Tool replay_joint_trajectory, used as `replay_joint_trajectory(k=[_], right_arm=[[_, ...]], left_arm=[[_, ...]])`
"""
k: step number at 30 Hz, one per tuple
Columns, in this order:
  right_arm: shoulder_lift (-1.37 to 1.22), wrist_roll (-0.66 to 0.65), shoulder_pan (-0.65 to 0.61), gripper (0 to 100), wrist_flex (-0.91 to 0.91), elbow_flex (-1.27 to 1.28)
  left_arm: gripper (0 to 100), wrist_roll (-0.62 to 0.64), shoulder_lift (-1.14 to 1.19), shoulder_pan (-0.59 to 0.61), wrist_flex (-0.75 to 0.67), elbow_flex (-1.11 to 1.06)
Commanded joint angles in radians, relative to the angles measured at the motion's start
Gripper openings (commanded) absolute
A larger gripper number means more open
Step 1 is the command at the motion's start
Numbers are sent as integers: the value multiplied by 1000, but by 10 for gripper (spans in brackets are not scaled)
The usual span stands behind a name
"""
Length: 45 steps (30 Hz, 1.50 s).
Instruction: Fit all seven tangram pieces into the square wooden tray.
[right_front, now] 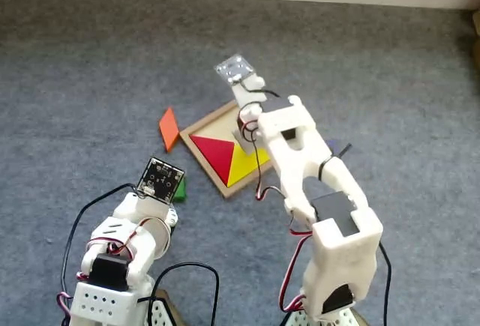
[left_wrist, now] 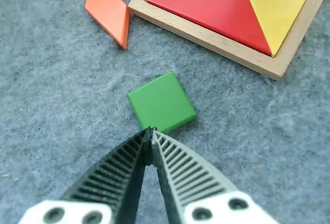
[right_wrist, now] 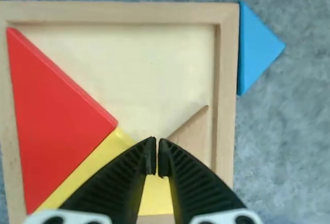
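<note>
When seen from the high camera, the square wooden tray (right_front: pixel 208 165) lies on grey carpet (right_front: pixel 90 71) with a red triangle (right_front: pixel 214 154) and a yellow triangle (right_front: pixel 241 165) inside it. An orange parallelogram (right_front: pixel 169 127) lies just outside the tray, and a green square (right_front: pixel 180 189) lies near the tray, partly hidden under the left arm (right_front: pixel 127 243). The right arm (right_front: pixel 300 154) reaches over the tray.

From the left wrist, the left gripper (left_wrist: pixel 150 131) has its fingers pressed together and holds nothing. Its tips are at the edge of the green square (left_wrist: pixel 162 102), which rests on the carpet apart from the tray (left_wrist: pixel 206 39). The orange parallelogram (left_wrist: pixel 107 10) is just beside the tray's corner.

From the right wrist, the right gripper (right_wrist: pixel 156 149) is also pressed together and carries nothing. Its tips are over the tray's floor, next to the yellow triangle (right_wrist: pixel 111 154) and the red triangle (right_wrist: pixel 51 116). A blue triangle (right_wrist: pixel 255 46) lies outside, against the tray's rim (right_wrist: pixel 124 13).
</note>
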<state>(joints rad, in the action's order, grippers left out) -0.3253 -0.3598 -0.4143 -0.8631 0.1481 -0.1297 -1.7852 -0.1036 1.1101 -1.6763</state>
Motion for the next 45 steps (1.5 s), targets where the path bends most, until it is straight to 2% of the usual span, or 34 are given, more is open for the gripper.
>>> replay_joint_trajectory(k=[1,9,14,17,27,33,38,45], right_arm=[[67,2,53,29,31,30],[91,0,85,24,-245,28],[312,2,94,23,-277,36],[486,2,125,23,-294,130],[977,0,249,26,-291,573],[1155,-2,357,27,-128,869],[1279,-2,369,27,-33,1063],[1406,6,369,27,-4,1202]], left_arm=[[8,5,-16,2,5,-19],[8,5,-16,2,5,-19],[8,5,-16,2,5,-19],[8,5,-16,2,5,-19],[8,5,-16,2,5,-19],[8,5,-16,2,5,-19],[8,5,-16,2,5,-19],[8,5,-16,2,5,-19]])
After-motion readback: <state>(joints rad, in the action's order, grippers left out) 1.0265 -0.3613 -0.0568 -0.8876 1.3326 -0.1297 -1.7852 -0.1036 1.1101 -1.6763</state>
